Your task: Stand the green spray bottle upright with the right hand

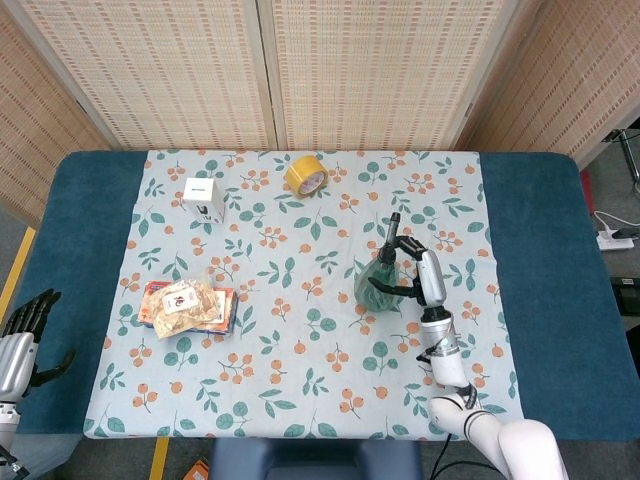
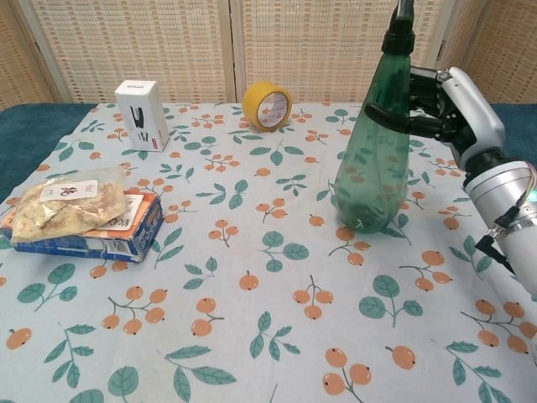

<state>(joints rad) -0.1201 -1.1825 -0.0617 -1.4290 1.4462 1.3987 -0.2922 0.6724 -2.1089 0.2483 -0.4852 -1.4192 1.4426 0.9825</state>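
Observation:
The green spray bottle stands almost upright on the floral tablecloth, its base on or just above the cloth and its dark nozzle at the top. My right hand grips it around the upper body and neck from the right side. In the head view the bottle sits right of the cloth's centre with my right hand against it. My left hand hangs off the table's left edge, fingers spread, holding nothing.
A yellow tape roll lies at the back centre. A small white box stands at the back left. A snack bag on a blue box sits at the left. A wicker screen stands behind the table.

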